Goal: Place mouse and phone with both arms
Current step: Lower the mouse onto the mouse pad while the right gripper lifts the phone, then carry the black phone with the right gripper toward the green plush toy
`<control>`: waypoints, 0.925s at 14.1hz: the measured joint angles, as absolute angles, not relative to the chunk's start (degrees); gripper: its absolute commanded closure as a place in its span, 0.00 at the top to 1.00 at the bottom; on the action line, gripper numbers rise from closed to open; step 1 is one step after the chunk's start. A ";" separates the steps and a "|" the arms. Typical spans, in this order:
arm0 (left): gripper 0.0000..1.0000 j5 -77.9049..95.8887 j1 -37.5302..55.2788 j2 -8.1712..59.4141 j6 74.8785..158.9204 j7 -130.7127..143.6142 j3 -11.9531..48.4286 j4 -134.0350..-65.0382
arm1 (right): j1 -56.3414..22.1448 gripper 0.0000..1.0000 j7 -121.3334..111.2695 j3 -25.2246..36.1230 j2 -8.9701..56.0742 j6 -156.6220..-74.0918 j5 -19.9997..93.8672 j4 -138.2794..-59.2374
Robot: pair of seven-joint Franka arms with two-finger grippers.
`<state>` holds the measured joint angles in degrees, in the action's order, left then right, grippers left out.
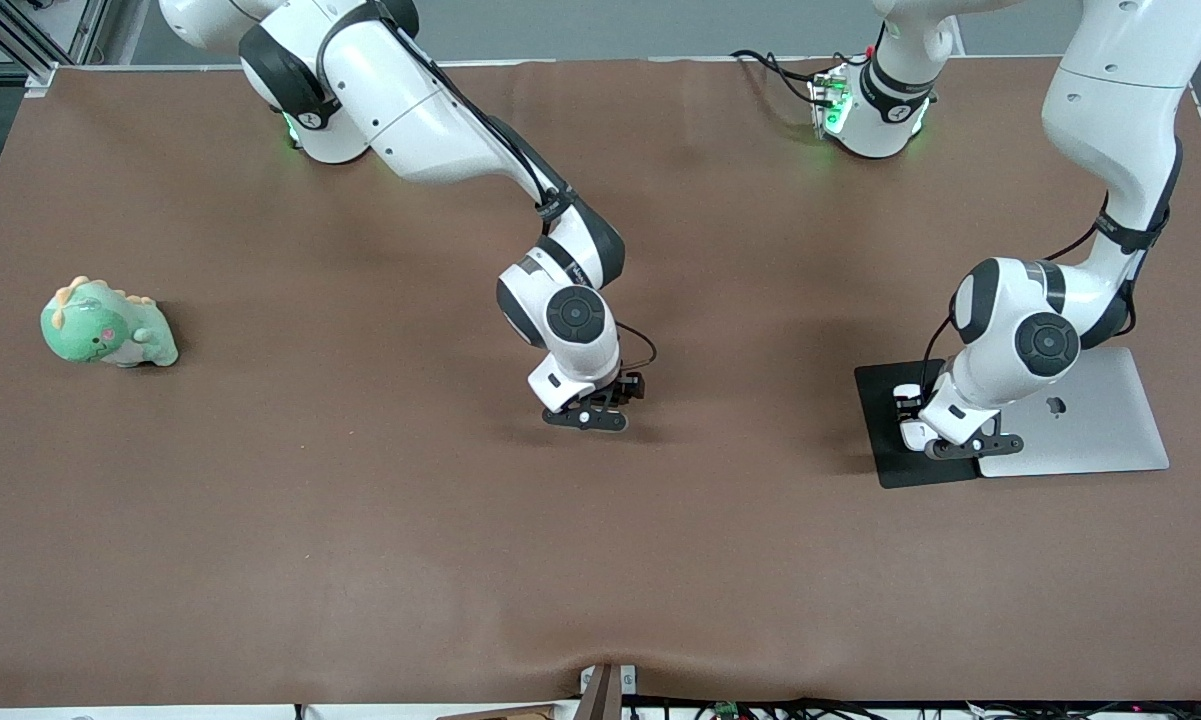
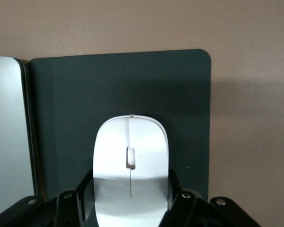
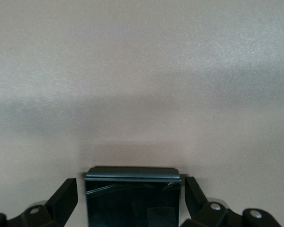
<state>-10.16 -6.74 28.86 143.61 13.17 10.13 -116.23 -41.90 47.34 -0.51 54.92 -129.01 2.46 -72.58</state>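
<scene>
The left hand is low over the dark pad toward the left arm's end of the bench, its fingers pressed against both flanks of the white mouse, which it grips. In the left wrist view the mouse sits over the pad, wheel and grey line facing up; whether its underside touches the pad is hard to tell from these angles. A silver laptop lies closed just beside the pad, edge to edge with it.

The right hand is down near the middle of the bench. Its fingers stand spread, with a gap showing on each side of the black phone between them, so nothing is clamped. The phone appears to lie flat on the brown surface.

A green plush dinosaur sits well apart toward the right arm's end of the bench.
</scene>
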 measured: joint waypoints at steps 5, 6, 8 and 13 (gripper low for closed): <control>0.41 -10.18 -6.83 29.01 143.80 13.17 10.10 -116.22 | -41.92 0.00 47.34 -0.40 55.09 -128.94 1.25 -72.38; 0.41 -10.18 -6.86 29.09 143.86 13.17 10.09 -116.20 | -41.90 0.00 47.35 -0.24 54.83 -128.77 1.19 -72.22; 0.41 -10.19 -6.94 29.21 143.96 13.17 10.08 -116.11 | -41.37 0.00 47.24 0.44 53.94 -126.49 1.09 -71.64; 0.41 -10.25 -7.38 29.64 144.02 12.28 10.08 -115.61 | -29.84 0.00 36.02 1.36 46.04 -110.16 1.04 -70.51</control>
